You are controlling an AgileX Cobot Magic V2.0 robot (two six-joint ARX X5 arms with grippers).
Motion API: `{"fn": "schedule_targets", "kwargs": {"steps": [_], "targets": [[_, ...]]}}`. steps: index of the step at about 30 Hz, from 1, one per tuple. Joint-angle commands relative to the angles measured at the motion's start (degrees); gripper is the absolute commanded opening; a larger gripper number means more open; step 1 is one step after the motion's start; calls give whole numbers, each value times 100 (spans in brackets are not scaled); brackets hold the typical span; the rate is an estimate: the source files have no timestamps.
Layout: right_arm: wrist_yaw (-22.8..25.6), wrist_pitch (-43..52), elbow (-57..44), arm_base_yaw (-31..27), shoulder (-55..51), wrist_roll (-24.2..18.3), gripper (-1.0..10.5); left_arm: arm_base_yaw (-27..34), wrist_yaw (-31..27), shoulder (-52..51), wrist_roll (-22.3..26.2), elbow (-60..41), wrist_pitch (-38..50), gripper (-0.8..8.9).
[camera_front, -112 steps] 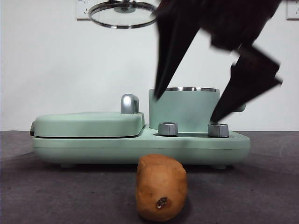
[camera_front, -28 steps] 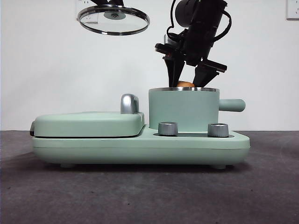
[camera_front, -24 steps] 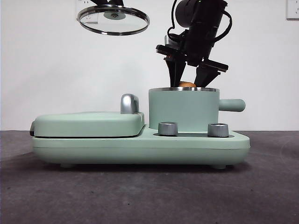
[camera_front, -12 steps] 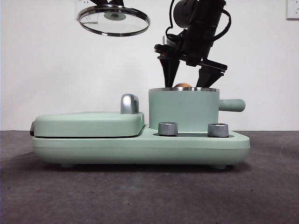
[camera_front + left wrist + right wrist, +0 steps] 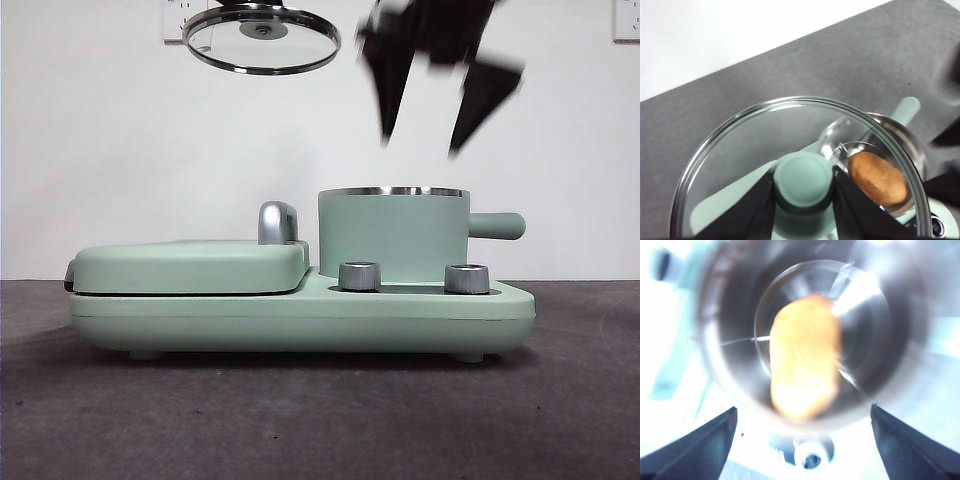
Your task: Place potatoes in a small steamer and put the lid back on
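My one potato lies on the bottom of the small steamer, so my right end effector hangs empty above the rim, jaws apart, clear of the opening. The one lid waits high and to the left, because my left end effector is clamped on its green knob, keeping the pot mouth free. On the counter I count two steel dials on one green cooker base.
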Motion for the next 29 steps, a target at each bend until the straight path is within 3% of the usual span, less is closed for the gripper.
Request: {"fn": "schedule_targets", "kwargs": {"steps": [1, 10, 16, 23, 29], "targets": [[151, -186, 201, 46, -463, -59, 424, -87, 4, 9, -24, 170, 157, 17], [350, -522, -363, 186, -2253, -81, 424, -221, 4, 11, -22, 170, 179, 17], [352, -455, -1725, 481, -3738, -79, 424, -402, 2, 22, -24, 170, 208, 17], [345, 1032, -4118, 798, -5880, 673, 424, -688, 4, 90, -26, 170, 337, 17], [341, 1965, -5796, 861, -7350, 990, 424, -885, 7, 337, -55, 168, 457, 17]]}}
